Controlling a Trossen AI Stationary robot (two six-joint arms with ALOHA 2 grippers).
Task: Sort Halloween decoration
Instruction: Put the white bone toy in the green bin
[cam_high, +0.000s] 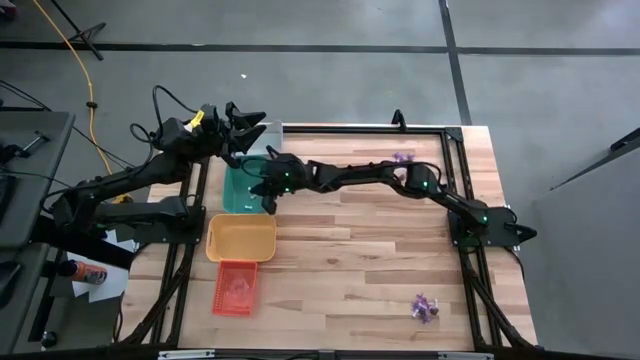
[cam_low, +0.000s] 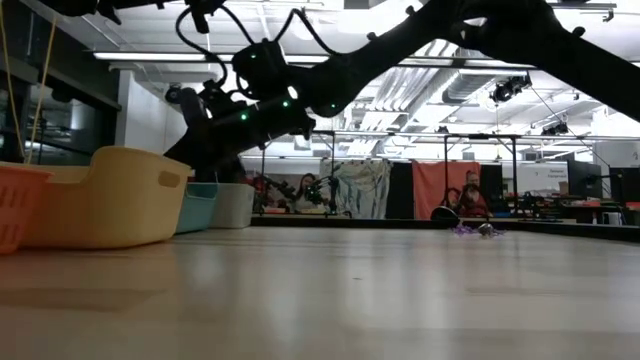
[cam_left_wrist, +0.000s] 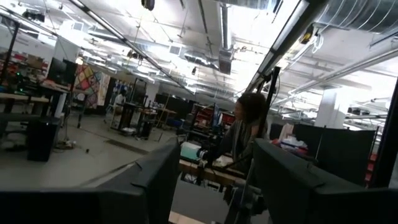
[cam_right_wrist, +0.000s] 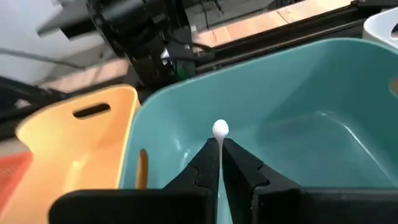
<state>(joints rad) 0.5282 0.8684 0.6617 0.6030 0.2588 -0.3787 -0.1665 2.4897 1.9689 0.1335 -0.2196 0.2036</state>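
My right gripper (cam_right_wrist: 221, 149) reaches across the table and hangs over the teal tray (cam_right_wrist: 311, 124), shut on a tiny whitish trinket (cam_right_wrist: 220, 129). In the high view it is above the tray's near part (cam_high: 268, 200). Loose purple trinkets lie in a small heap on the table at the near right (cam_high: 425, 308), and a few more lie by the far edge (cam_high: 403, 157). My left gripper (cam_high: 242, 118) is open, raised at the far left above the grey tray (cam_high: 268, 133), its fingers (cam_left_wrist: 155, 186) pointing up into the room with nothing between them. My right gripper pinches the whitish trinket (cam_right_wrist: 220, 130) between the very tips of its two fingers. The fingers slant down from the table's right side toward the teal tray. The trinket is clear of the tray floor, above the tray's inside.
A row of trays stands along the left side: grey at the far end, then teal, yellow (cam_high: 241, 238) and orange (cam_high: 236, 288). The left arm's base (cam_right_wrist: 143, 37) is to the left of the teal tray. Bare wood lies in the table's middle and near part.
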